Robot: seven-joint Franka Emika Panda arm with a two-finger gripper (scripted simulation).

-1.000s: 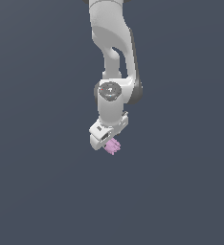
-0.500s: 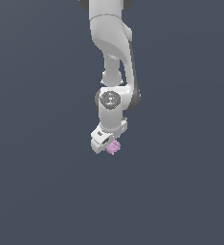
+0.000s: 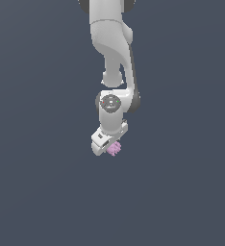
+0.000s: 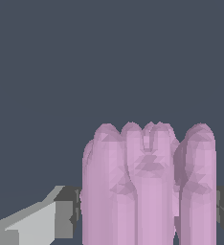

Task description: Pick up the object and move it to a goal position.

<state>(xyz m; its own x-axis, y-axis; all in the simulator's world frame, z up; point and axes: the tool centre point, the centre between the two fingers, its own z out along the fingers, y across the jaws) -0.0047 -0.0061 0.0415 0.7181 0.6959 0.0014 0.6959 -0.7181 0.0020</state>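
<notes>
In the wrist view the object (image 4: 150, 186) fills the near field: a pale pink-lilac lump with several rounded, finger-like nubs standing side by side, their faces faceted and matte. On both sides of it a dark pad of the pincer (image 4: 147, 210) shows, and a pale grey finger body (image 4: 28, 222) reaches toward it on one side. The pads stand at both flanks of the lump, so the pincer is around the object.

In the exterior view the object (image 3: 115, 148) sits directly under the white pincer (image 3: 109, 146), partly hidden by it, only its nubs showing toward the exterior view's right. Compared with half a second and one second ago, the arm (image 3: 112, 53) has lowered the pincer toward the object, while the lump has stayed in place. I judge this means that the pincer has just come down around the object and the carrying step has not begun.

Behind the object everything is a plain dark slate-blue surface without texture. No goal marker is visible, and I cannot tell how far the pincer is above the tabletop.
</notes>
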